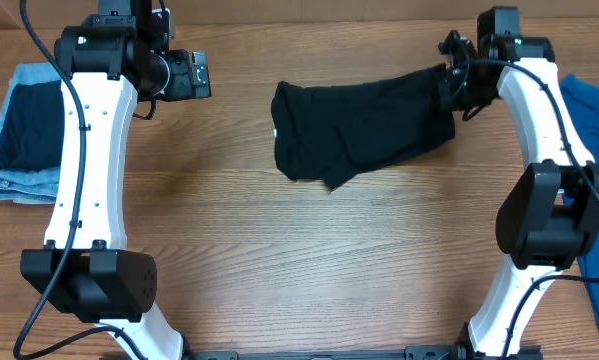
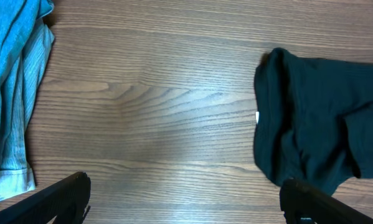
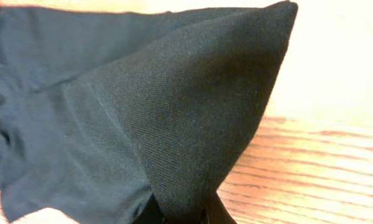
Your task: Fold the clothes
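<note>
T-shirt point(image 1: 364, 120), black and bunched, lies in the upper middle of the overhead frame on the wooden counter point(image 1: 309, 260). Its right end is drawn up toward the upper right. There the right pincer point(image 1: 457, 85) is pressed together on the cloth. In that wrist's view the black fabric rises from the fingers in a taut peak, so the pinch looks meant to lift and stretch the shirt flat before any fold.

The left pincer point(image 1: 194, 75), at the upper left, is spread wide and holds nothing. It hangs well apart from the shirt's left edge, where a small white tag point(image 2: 258, 116) shows, and is probably placed to take that side.

Folded jeans point(image 1: 19, 135) sit at the far left and a blue garment point(image 1: 594, 110) at the far right, both apart from the shirt. I judge that folding proper has not started, since the shirt is crumpled, not laid out.
</note>
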Controlling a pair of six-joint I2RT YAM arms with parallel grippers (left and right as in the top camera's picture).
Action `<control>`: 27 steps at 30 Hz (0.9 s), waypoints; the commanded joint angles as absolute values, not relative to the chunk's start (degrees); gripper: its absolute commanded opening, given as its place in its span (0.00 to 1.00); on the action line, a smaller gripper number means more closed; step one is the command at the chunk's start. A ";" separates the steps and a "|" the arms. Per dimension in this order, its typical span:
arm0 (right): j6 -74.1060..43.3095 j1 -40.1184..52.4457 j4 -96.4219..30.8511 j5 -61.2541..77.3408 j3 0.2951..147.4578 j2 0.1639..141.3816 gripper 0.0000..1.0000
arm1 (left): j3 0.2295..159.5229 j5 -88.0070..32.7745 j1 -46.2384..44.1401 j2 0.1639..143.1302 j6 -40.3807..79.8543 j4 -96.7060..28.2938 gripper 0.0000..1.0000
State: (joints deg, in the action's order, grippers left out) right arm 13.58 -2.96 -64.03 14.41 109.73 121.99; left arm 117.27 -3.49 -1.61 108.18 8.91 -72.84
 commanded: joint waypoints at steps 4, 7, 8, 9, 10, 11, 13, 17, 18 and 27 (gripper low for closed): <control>13.72 4.03 -66.02 12.62 115.52 121.95 0.04 | 118.32 -4.10 -1.52 108.01 9.67 -72.82 1.00; 13.43 9.06 -65.39 9.98 115.52 121.95 0.04 | 118.32 -4.10 -1.52 108.01 9.67 -72.82 1.00; 13.30 10.37 -65.08 9.15 115.52 121.95 0.04 | 118.32 -4.10 -1.52 108.01 9.67 -72.82 1.00; 13.30 12.21 -64.77 8.08 115.52 121.95 0.04 | 118.32 -4.10 -1.52 108.01 9.65 -72.82 1.00; 13.28 13.50 -64.51 7.49 115.52 121.97 0.04 | 118.32 -4.08 -1.52 108.01 9.67 -72.82 1.00; 13.28 15.03 -64.05 7.07 115.52 121.97 0.04 | 118.32 -4.10 -1.52 108.01 9.67 -72.82 1.00; 13.28 17.34 -63.07 7.07 115.52 121.99 0.04 | 118.32 -4.08 -1.52 108.01 9.67 -72.82 1.00; 13.19 21.28 -61.12 7.07 115.52 122.96 0.04 | 118.32 -4.10 -1.52 108.01 9.67 -72.82 1.00; 12.91 21.87 -60.80 7.07 115.52 123.37 0.04 | 118.32 -4.08 -1.52 108.01 9.65 -72.82 1.00; 8.91 23.79 -58.37 7.07 115.50 126.02 0.04 | 118.32 -4.08 -1.52 108.01 9.67 -72.82 1.00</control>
